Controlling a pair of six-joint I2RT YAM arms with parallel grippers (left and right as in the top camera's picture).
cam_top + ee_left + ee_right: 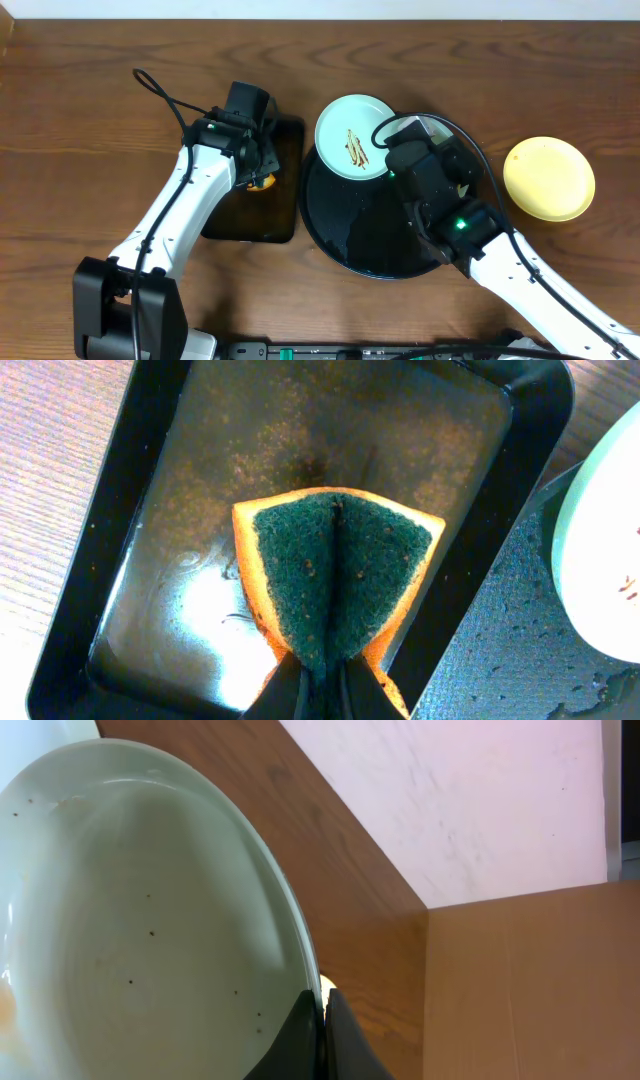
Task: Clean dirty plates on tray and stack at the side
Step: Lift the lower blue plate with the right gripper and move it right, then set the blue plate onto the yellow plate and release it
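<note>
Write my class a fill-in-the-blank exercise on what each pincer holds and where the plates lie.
The left pincer squeezes a folded ___ over the rectangular tray.
The right pincer grips a mint plate by its ___.
The plate lying on bare wood is ___.
Missing words: sponge, rim, yellow.

Smeared mint plate over tray rim; yellow plate on tabletop.

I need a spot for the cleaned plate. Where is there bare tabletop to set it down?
Bare tabletop lies left of the rectangular tray and along the far edge beyond the yellow plate. The middle is crowded: the round tray, the mint plate pinched in the right gripper, and the left gripper holding the sponge over the rectangular tray.
</note>
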